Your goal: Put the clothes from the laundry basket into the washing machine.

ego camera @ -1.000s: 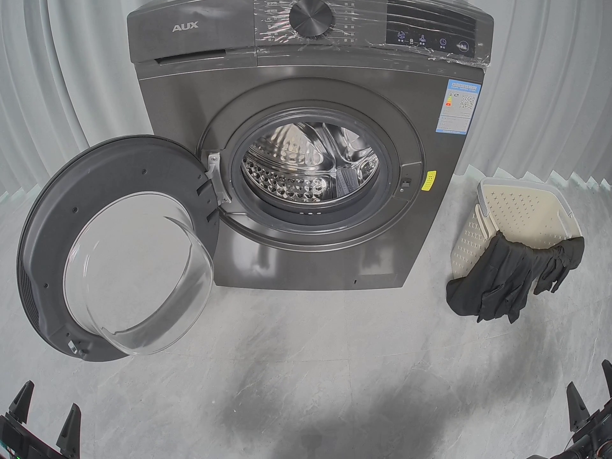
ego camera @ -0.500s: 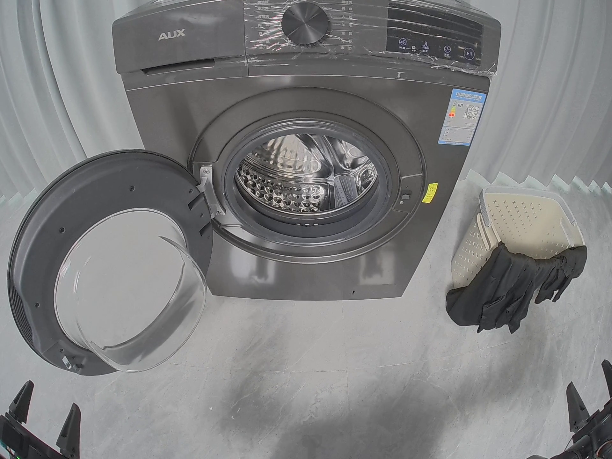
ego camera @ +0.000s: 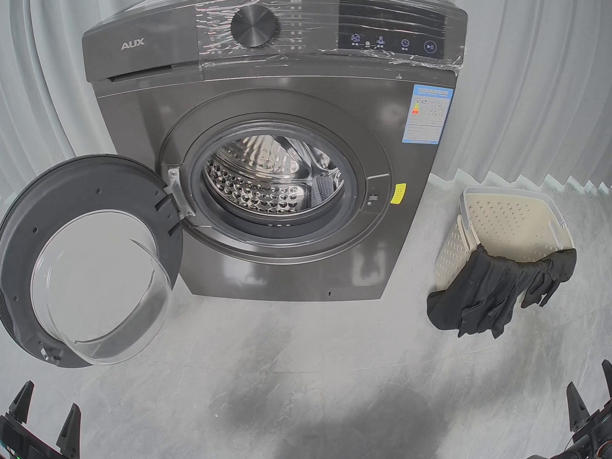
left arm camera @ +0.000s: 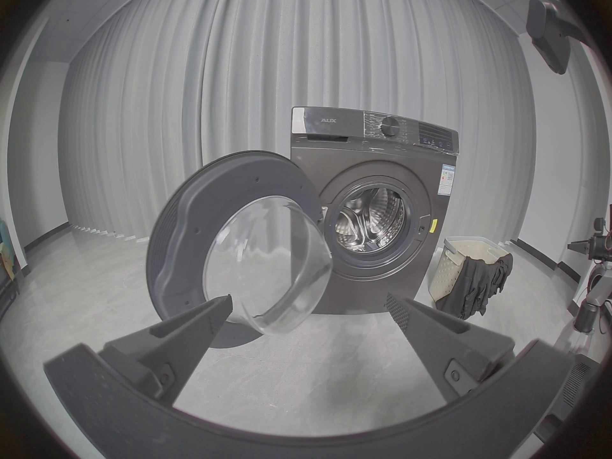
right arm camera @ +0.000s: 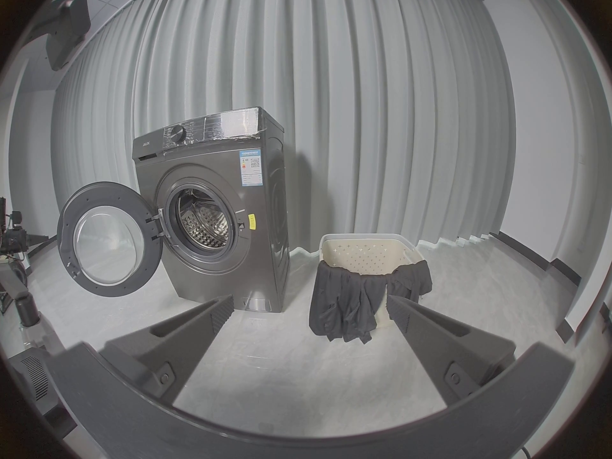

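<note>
A: Only the camera shifts; items keep place. Clearance?
B: Floor [ego camera: 319,364] stretches before washing machine [ego camera: 274,97]; door [ego camera: 83,180] swung left. Clothes [ego camera: 494,285] drape laundry basket [ego camera: 516,215] rim. Left hand [ego camera: 50,400], right hand [ego camera: 590,384] spread. Blue label [ego camera: 427,115] on front.

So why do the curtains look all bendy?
Wrist views: a fisheye lens bows the curtains outward and darkens the corners. Head view: the bending is milder, and the plastic wrap on the washing machine glints with glare.
</note>
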Robot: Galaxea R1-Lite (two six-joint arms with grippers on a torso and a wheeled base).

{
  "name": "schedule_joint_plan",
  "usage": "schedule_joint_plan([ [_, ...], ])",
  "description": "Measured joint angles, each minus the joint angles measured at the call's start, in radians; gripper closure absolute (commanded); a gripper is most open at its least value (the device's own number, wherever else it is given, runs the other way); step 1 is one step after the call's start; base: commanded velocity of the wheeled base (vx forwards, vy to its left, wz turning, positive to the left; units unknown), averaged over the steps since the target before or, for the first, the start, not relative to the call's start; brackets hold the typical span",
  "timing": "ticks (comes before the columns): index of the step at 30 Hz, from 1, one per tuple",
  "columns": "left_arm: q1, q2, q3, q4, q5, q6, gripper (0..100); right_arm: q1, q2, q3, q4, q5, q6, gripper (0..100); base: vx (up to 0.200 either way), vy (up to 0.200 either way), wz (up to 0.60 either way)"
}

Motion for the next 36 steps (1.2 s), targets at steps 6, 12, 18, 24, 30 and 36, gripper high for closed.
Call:
schedule_joint_plan([
  [6,0.0,0.0,0.0,0.0,0.0,0.0,0,0.0,0.0,0.0,0.001,0.0,0.0,0,0.0,-0.2,0.0],
  [12,0.0,0.0,0.0,0.0,0.0,0.0,0,0.0,0.001,0.0,0.001,0.0,0.0,0,0.0,-0.2,0.0],
  [18,0.0,0.0,0.0,-0.001,0.0,0.0,0,0.0,0.001,0.0,0.001,0.0,0.0,0,0.0,-0.2,0.0],
  [24,0.0,0.0,0.0,-0.001,0.0,0.0,0,0.0,0.001,0.0,0.001,0.0,0.0,0,0.0,-0.2,0.0],
  [30,0.0,0.0,0.0,0.0,0.0,0.0,0,0.0,0.001,0.0,0.001,0.0,0.0,0,0.0,-0.2,0.0],
  [36,0.0,0.0,0.0,0.0,0.0,0.0,0,0.0,0.002,0.0,0.0,0.0,0.0,0,0.0,-0.1,0.0],
])
